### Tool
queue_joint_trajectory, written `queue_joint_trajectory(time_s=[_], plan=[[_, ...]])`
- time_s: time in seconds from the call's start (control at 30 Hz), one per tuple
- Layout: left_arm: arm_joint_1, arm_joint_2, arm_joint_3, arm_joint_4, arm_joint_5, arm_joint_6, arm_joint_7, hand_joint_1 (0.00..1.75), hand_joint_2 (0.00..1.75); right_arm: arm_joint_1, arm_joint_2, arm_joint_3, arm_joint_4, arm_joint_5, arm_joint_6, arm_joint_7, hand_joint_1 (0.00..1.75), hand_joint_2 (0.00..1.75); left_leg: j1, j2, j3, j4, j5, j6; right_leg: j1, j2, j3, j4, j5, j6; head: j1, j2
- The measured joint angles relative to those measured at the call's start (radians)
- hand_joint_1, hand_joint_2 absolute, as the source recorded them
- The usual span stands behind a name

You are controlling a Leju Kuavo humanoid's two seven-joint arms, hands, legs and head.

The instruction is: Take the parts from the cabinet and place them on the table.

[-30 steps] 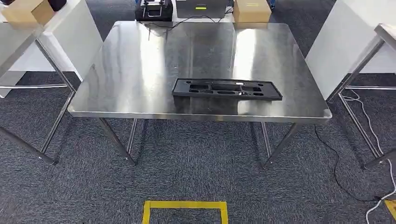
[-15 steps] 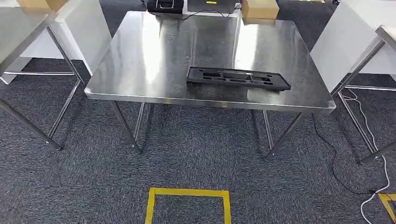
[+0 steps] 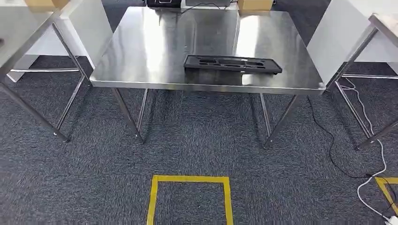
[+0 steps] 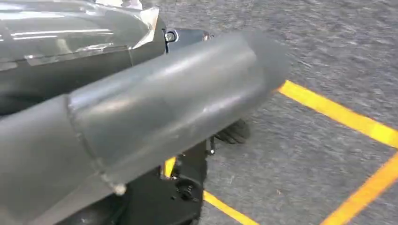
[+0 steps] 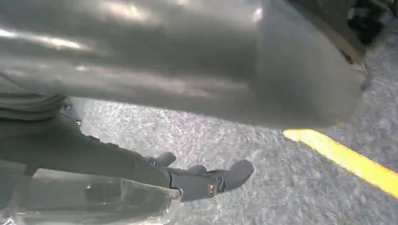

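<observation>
A long black plastic part (image 3: 232, 64) with several cut-outs lies flat on the steel table (image 3: 155, 42), near its front edge and right of the middle. The table stands some way off across grey carpet. My left hand (image 4: 187, 103) hangs over the carpet with its thick grey thumb stretched out and dark fingers (image 4: 233, 133) showing beyond it; it holds nothing. My right hand (image 5: 202, 180) also hangs above the floor, dark fingers (image 5: 234, 172) extended and apart, with nothing in them.
A yellow tape square (image 3: 190, 178) marks the carpet in front of me. Steel side tables stand at the left (image 3: 19, 28) and right (image 3: 382, 23). A black cable (image 3: 328, 145) and a white cable (image 3: 375, 173) trail on the floor at the right. A cardboard box (image 3: 253, 4) sits behind the table.
The whole picture has shifted: the camera has backed away from the table, which now sits higher and smaller, with more carpet and tape below. The black part stays in place on the table.
</observation>
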Motion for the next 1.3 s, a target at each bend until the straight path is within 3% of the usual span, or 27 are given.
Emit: queue_joint_trajectory(time_s=[0.07, 0.1, 0.13, 0.2, 0.23, 0.27, 0.33, 0.4, 0.43, 0.5, 0.53, 0.6, 0.63, 0.7, 0.73, 0.8, 0.9, 0.93, 0.97, 1.0, 1.07, 1.1, 1.13, 1.2, 1.23, 1.27, 1.3], plan=[[0.002, 0.005, 0.003, 0.0, 0.001, -0.001, 0.0, 0.0, 0.0, 0.002, 0.004, 0.003, 0.0, 0.001, 0.001, 0.002, 0.0, 0.0, 0.001, -0.001, -0.021, 0.142, -0.094, -0.014, 0.0, -0.003, -0.027, 0.002, 0.023, 0.002, 0.0, 0.0], [0.003, 0.007, 0.004, 0.0, 0.001, -0.001, 0.0, 0.0, 0.0, 0.001, 0.005, 0.005, 0.0, 0.001, 0.001, 0.002, 0.0, 0.0, 0.004, -0.002, -0.023, 0.198, -0.095, -0.02, 0.0, -0.006, -0.038, 0.006, 0.035, 0.005, 0.001, 0.0], [0.003, 0.008, 0.004, 0.0, 0.002, -0.001, 0.0, 0.0, 0.0, 0.001, 0.005, 0.006, 0.0, 0.001, 0.001, 0.002, 0.0, 0.0, 0.007, -0.001, -0.013, 0.217, -0.071, -0.024, -0.001, -0.007, -0.053, 0.012, 0.043, 0.008, 0.0, 0.0], [0.003, 0.01, 0.004, 0.0, 0.001, -0.001, 0.0, 0.0, 0.0, 0.001, 0.005, 0.007, 0.0, 0.001, 0.001, 0.002, 0.0, 0.0, 0.019, 0.0, 0.075, 0.133, 0.005, -0.033, -0.009, -0.008, -0.093, 0.037, 0.055, 0.022, 0.001, 0.0], [0.003, 0.01, 0.004, 0.0, 0.002, -0.001, 0.0, 0.0, 0.0, 0.001, 0.005, 0.007, 0.0, 0.001, 0.001, 0.002, 0.0, 0.0, 0.024, 0.0, 0.139, 0.05, 0.011, -0.038, -0.011, -0.008, -0.109, 0.053, 0.057, 0.026, 0.001, 0.0], [0.001, 0.01, 0.004, 0.0, 0.004, -0.001, 0.0, 0.0, 0.0, -0.001, 0.005, 0.008, 0.0, 0.003, 0.001, 0.002, 0.0, 0.0, 0.022, -0.003, 0.193, -0.03, -0.041, -0.045, -0.007, -0.008, -0.127, 0.068, 0.06, 0.031, -0.002, 0.0], [0.002, 0.011, 0.005, 0.0, 0.008, -0.001, -0.001, 0.0, 0.0, -0.003, 0.007, 0.01, 0.0, 0.009, 0.002, 0.002, 0.0, 0.0, 0.015, -0.009, 0.19, -0.065, -0.055, -0.028, -0.003, -0.008, -0.142, 0.08, 0.072, 0.049, 0.0, 0.0], [0.004, 0.011, 0.005, 0.0, 0.011, -0.003, -0.003, 0.0, 0.0, -0.001, 0.007, 0.012, 0.0, 0.013, 0.003, 0.0, 0.0, 0.0, 0.006, -0.009, 0.178, -0.065, -0.042, -0.002, -0.002, -0.008, -0.15, 0.075, 0.09, 0.068, 0.001, 0.0], [0.006, 0.011, 0.006, 0.0, 0.016, -0.003, -0.003, 0.0, 0.0, 0.002, 0.007, 0.013, 0.0, 0.015, 0.005, -0.002, 0.0, 0.0, 0.012, -0.004, 0.164, -0.073, -0.028, 0.019, -0.003, -0.008, -0.158, 0.08, 0.088, 0.075, 0.0, 0.0], [0.006, 0.01, 0.008, 0.0, 0.02, -0.003, -0.005, 0.0, 0.0, 0.003, 0.006, 0.014, 0.0, 0.022, 0.005, -0.007, 0.0, 0.0, 0.008, 0.0, 0.138, -0.073, -0.007, 0.044, -0.008, -0.001, -0.198, 0.157, -0.002, 0.055, 0.007, 0.0], [0.007, 0.011, 0.011, 0.0, 0.026, -0.003, -0.007, 0.0, 0.0, 0.004, 0.007, 0.015, 0.0, 0.024, 0.005, -0.009, 0.0, 0.0, 0.007, 0.001, 0.121, -0.073, 0.006, 0.045, -0.009, 0.001, -0.221, 0.24, -0.062, 0.047, 0.008, 0.0], [0.01, 0.012, 0.02, 0.0, 0.032, -0.005, -0.011, 0.0, 0.0, 0.004, 0.007, 0.016, 0.0, 0.026, 0.005, -0.01, 0.0, 0.0, 0.005, 0.004, 0.091, -0.072, 0.029, 0.044, -0.011, 0.002, -0.239, 0.359, -0.112, 0.052, 0.007, 0.0], [0.013, 0.013, 0.022, 0.0, 0.035, -0.008, -0.015, 0.0, 0.0, 0.004, 0.007, 0.017, 0.0, 0.026, 0.005, -0.01, 0.0, 0.0, 0.004, 0.006, 0.082, -0.072, 0.042, 0.042, -0.01, 0.003, -0.224, 0.375, -0.102, 0.062, 0.007, 0.0], [0.015, 0.013, 0.022, 0.0, 0.037, -0.011, -0.016, 0.0, 0.0, 0.004, 0.007, 0.017, 0.0, 0.027, 0.005, -0.01, 0.0, 0.0, 0.004, 0.006, 0.052, -0.071, 0.067, 0.037, -0.01, 0.003, -0.144, 0.297, -0.045, 0.085, 0.007, 0.0], [0.015, 0.013, 0.022, 0.0, 0.036, -0.013, -0.016, 0.0, 0.0, 0.002, 0.007, 0.016, 0.0, 0.026, 0.005, -0.01, 0.0, 0.0, 0.004, 0.005, 0.038, -0.071, 0.08, 0.032, -0.009, 0.004, -0.081, 0.214, -0.026, 0.086, 0.008, 0.0], [0.014, 0.013, 0.022, 0.0, 0.029, -0.019, -0.016, 0.0, 0.0, -0.002, 0.004, 0.016, -0.001, 0.024, 0.005, -0.01, 0.0, 0.0, 0.001, 0.006, 0.025, -0.069, 0.099, 0.02, 0.001, 0.005, 0.047, 0.03, -0.062, 0.064, 0.008, 0.0], [0.013, 0.014, 0.022, 0.0, 0.014, -0.022, -0.016, 0.0, 0.0, 0.004, 0.003, 0.013, 0.0, 0.011, 0.005, -0.012, 0.0, 0.0, 0.006, 0.01, 0.027, -0.09, 0.137, 0.002, 0.009, 0.008, 0.025, 0.017, -0.054, 0.052, 0.007, 0.0], [0.014, 0.016, 0.022, 0.0, 0.007, -0.021, -0.016, 0.0, 0.0, 0.008, 0.003, 0.01, 0.0, 0.006, 0.003, -0.013, 0.0, 0.0, 0.004, 0.006, 0.021, -0.096, 0.143, -0.006, -0.002, 0.007, 0.016, 0.008, -0.036, 0.041, 0.008, 0.0], [0.012, 0.016, 0.022, 0.0, 0.004, -0.021, -0.014, 0.0, 0.0, 0.01, 0.002, 0.008, 0.0, 0.001, 0.0, -0.014, 0.0, 0.0, 0.008, 0.004, 0.009, -0.081, 0.108, -0.009, -0.012, 0.003, 0.016, 0.008, -0.023, 0.031, 0.006, 0.0], [0.012, 0.016, 0.022, 0.0, -0.002, -0.021, -0.01, 0.0, 0.0, 0.012, 0.002, 0.005, 0.0, -0.001, -0.001, -0.016, 0.0, 0.0, 0.009, 0.004, -0.002, -0.036, 0.044, -0.009, -0.012, 0.002, 0.005, 0.01, -0.012, 0.015, 0.004, 0.0], [0.01, 0.016, 0.022, 0.0, -0.005, -0.021, -0.009, 0.0, 0.0, 0.018, 0.002, 0.001, 0.0, -0.006, -0.005, -0.017, 0.0, 0.0, 0.009, 0.0, -0.039, 0.134, -0.072, -0.017, -0.008, -0.001, -0.019, 0.014, 0.007, 0.011, 0.0, 0.0], [0.009, 0.018, 0.022, 0.0, -0.005, -0.021, -0.009, 0.0, 0.0, 0.02, 0.002, 0.0, 0.0, -0.006, -0.005, -0.017, 0.0, 0.0, 0.009, 0.0, -0.051, 0.206, -0.096, -0.02, -0.007, -0.002, -0.033, 0.017, 0.017, 0.012, 0.001, 0.0], [0.009, 0.018, 0.022, 0.0, -0.005, -0.021, -0.009, 0.0, 0.0, 0.022, 0.001, -0.002, 0.0, -0.006, -0.006, -0.017, 0.0, 0.0, 0.01, 0.0, -0.047, 0.235, -0.091, -0.022, -0.006, -0.003, -0.047, 0.02, 0.025, 0.013, 0.001, 0.0], [0.007, 0.019, 0.022, 0.0, -0.005, -0.021, -0.009, 0.0, 0.0, 0.025, 0.001, -0.004, 0.0, -0.007, -0.006, -0.017, 0.0, 0.0, 0.012, 0.001, 0.021, 0.173, -0.037, -0.023, -0.008, -0.002, -0.075, 0.03, 0.038, 0.022, 0.001, 0.0], [0.004, 0.019, 0.021, 0.0, -0.006, -0.021, -0.008, 0.0, 0.0, 0.026, 0.001, -0.005, 0.0, -0.008, -0.007, -0.018, 0.0, 0.0, 0.015, 0.001, 0.09, 0.081, -0.009, -0.023, -0.01, -0.002, -0.088, 0.041, 0.041, 0.024, 0.001, 0.0], [-0.001, 0.018, 0.022, 0.0, -0.006, -0.016, -0.006, 0.0, 0.0, 0.025, 0.001, -0.007, 0.0, -0.008, -0.007, -0.018, 0.0, 0.0, 0.018, 0.0, 0.156, -0.012, -0.01, -0.024, -0.008, -0.002, -0.098, 0.055, 0.042, 0.026, 0.0, 0.0], [-0.007, 0.015, 0.021, 0.0, -0.006, -0.007, -0.006, 0.0, 0.0, 0.024, 0.0, -0.009, 0.0, -0.008, -0.008, -0.02, 0.0, 0.0, 0.012, -0.004, 0.186, -0.06, -0.034, -0.023, -0.001, -0.003, -0.115, 0.067, 0.045, 0.03, 0.0, 0.0]])
